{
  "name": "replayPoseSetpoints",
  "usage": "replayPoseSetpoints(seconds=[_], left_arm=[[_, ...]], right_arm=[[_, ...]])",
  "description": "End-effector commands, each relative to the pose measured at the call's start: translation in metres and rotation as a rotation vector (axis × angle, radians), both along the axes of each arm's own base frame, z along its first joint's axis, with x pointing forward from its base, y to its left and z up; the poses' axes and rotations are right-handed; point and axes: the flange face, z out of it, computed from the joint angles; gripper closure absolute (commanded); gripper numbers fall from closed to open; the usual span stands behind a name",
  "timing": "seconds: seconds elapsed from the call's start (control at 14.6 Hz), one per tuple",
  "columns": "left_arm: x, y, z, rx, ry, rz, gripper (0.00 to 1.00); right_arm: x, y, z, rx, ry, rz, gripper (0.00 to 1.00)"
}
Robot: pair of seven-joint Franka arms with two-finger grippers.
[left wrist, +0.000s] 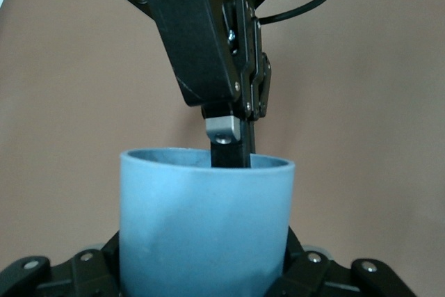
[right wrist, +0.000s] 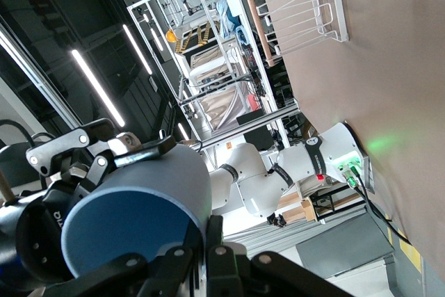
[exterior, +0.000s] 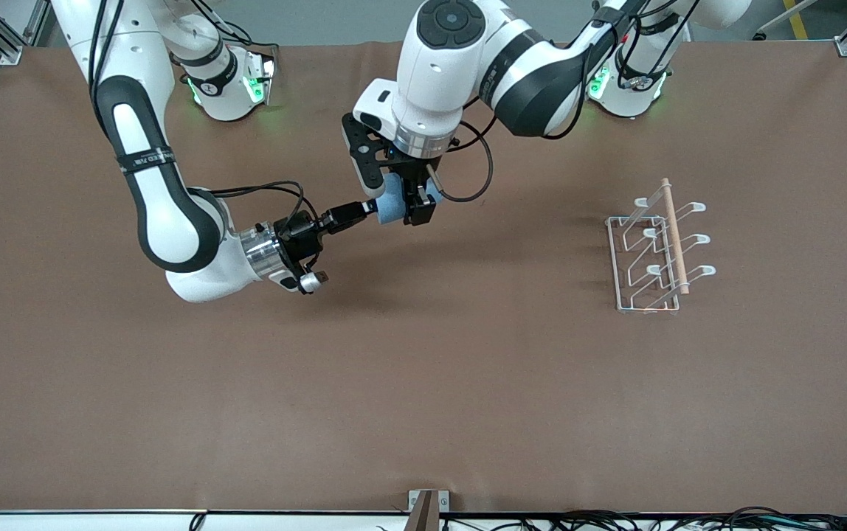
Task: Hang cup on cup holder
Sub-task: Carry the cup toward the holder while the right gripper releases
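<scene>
The cup point(exterior: 392, 206), light blue, was held in the air over the brown table point(exterior: 423, 383), roughly mid-table toward the robots' bases; it was gripped by both arms at once. The left gripper point(exterior: 415, 210) was clamped on the cup's outer wall from above, w/ its fingers point(left wrist: 309, 269) seen at either side of the cup point(left wrist: 205, 231) in the left wrist view; the right gripper point(exterior: 369, 209) was pinched on the cup's rim, one finger point(left wrist: 229, 145) dipped inside the mouth, as shown in the left wrist view. In the right wrist view the cup's open mouth point(right wrist: 128, 224) was seen, just beside the left gripper's fingers point(right wrist: 73, 145).

The cup holder point(exterior: 656, 247), white wire w/ a light wooden rod on top, was stood on the table toward the left arm's end, well apart from the cup and both grippers; its prongs were angled upward.

The surface was covered by a plain brown matte sheet, creased faintly; aluminium frame posts were seen at the corners by the bases, and cables along the edge nearest the front camera. Ceiling strip lights, metal shelving and another white arm's base w/ green lights were caught in the right wrist view.
</scene>
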Motion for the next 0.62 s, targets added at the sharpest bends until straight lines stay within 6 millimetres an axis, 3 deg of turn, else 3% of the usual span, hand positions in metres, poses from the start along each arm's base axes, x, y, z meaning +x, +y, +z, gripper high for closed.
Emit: replayPoseSetpoints(seconds=[0.0, 0.07, 0.21, 0.34, 0.55], left_arm=[[0.01, 0.015, -0.009, 0.095, 0.017, -0.003, 0.62], [0.01, 0.022, -0.01, 0.136, 0.025, -0.014, 0.62], [0.013, 0.045, -0.007, 0.233, 0.056, -0.048, 0.64], [0.031, 0.085, -0.004, 0.337, 0.093, -0.053, 0.64], [0.052, 0.141, -0.012, 0.557, 0.138, -0.108, 0.64]], right_arm=[[-0.002, 0.002, 0.014, 0.041, 0.0, 0.001, 0.6], [-0.001, 0.0, 0.014, 0.039, 0.001, -0.003, 0.01], [0.003, -0.003, 0.019, 0.029, -0.018, -0.006, 0.0], [0.01, -0.018, 0.02, -0.001, -0.042, -0.025, 0.0], [0.03, -0.076, 0.019, -0.273, -0.171, -0.075, 0.0]])
